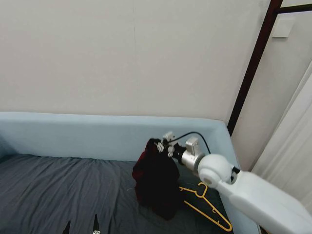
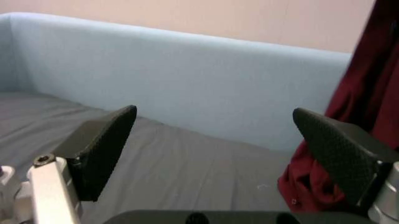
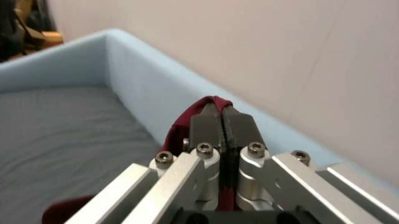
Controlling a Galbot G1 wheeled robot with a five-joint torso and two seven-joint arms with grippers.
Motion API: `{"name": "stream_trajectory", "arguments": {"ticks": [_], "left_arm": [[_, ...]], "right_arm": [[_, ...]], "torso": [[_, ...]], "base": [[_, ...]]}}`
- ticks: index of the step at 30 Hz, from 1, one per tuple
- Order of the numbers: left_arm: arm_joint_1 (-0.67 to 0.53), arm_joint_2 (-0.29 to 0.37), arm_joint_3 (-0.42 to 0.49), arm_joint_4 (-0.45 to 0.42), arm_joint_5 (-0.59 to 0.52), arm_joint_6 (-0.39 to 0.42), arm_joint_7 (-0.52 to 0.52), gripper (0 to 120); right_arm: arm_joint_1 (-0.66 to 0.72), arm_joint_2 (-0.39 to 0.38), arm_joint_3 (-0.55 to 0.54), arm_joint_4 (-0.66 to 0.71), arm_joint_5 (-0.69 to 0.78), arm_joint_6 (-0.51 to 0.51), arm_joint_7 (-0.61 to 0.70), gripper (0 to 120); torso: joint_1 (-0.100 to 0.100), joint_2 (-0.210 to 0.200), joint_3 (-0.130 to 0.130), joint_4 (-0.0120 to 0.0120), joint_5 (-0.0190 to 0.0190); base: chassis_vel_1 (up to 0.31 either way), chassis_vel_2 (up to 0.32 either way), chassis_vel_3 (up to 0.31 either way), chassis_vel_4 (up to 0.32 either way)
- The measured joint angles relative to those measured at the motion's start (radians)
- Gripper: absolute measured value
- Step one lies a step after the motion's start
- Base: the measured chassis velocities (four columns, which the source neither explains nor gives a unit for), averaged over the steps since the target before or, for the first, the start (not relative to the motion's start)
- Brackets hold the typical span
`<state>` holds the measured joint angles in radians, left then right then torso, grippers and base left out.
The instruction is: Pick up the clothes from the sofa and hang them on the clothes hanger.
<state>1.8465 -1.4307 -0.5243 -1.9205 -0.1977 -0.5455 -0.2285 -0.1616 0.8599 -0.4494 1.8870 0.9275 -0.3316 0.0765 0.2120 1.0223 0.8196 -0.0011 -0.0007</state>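
Leave the left gripper (image 2: 213, 114) as is, low over the near side of the sofa (image 1: 73, 136) seat, fingers spread wide and empty. Trust the right gripper (image 3: 221, 116), pinched shut on a top fold of the dark red garment (image 1: 157, 187), dangling over the seat near the right end. Raise until the hem clearly leaves the cushion; contact there cannot be told. Avoid snagging the yellow hanger (image 1: 207, 204) lying just beside, toward the right corner. Steer clear of the backrest behind.

The right arm (image 1: 253, 192) reaches in from four o'clock, its right gripper (image 1: 159, 145) pinched tight on the dark red garment (image 1: 156, 183), while the left gripper (image 2: 215, 113) hangs low at seven o'clock, fingers spread wide.
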Motion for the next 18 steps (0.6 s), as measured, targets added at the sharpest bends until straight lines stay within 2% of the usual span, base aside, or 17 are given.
{"name": "stream_trajectory", "arguments": {"ticks": [4, 9, 13, 17, 18], "left_arm": [[-0.011, -0.006, 0.003, -0.003, -0.002, 0.002, -0.006, 99], [-0.012, -0.017, 0.0, -0.006, -0.003, 0.002, -0.011, 99], [-0.007, -0.022, -0.002, -0.009, -0.004, 0.002, -0.013, 99], [-0.006, -0.027, -0.005, -0.011, -0.004, 0.004, -0.016, 99], [-0.005, -0.028, -0.005, -0.011, -0.004, 0.007, -0.016, 99]], "right_arm": [[0.177, 0.032, -0.07, -0.028, 0.085, 0.025, -0.016, 0], [0.314, 0.085, -0.111, -0.029, 0.16, 0.029, -0.005, 0], [0.379, 0.105, -0.107, -0.006, 0.23, 0.037, -0.001, 0], [0.368, 0.078, -0.072, 0.037, 0.261, 0.052, -0.015, 0], [0.326, 0.045, -0.057, 0.059, 0.252, 0.059, -0.025, 0]], "torso": [[0.0, 0.0, 0.0, -0.0002, 0.0001], [0.0, 0.0, 0.0, 0.0002, -0.0004], [0.0, 0.0, 0.0, 0.0003, -0.0005], [0.0, 0.0, 0.0, 0.0, -0.0004], [0.0, 0.0, 0.0, 0.0001, -0.0004]], "base": [[0.0, 0.0, 0.0, 0.0], [0.0, 0.0, 0.0, 0.0], [0.0, 0.0, 0.0, 0.0], [0.0, 0.0, 0.0, 0.0], [0.0, 0.0, 0.0, 0.0]]}}
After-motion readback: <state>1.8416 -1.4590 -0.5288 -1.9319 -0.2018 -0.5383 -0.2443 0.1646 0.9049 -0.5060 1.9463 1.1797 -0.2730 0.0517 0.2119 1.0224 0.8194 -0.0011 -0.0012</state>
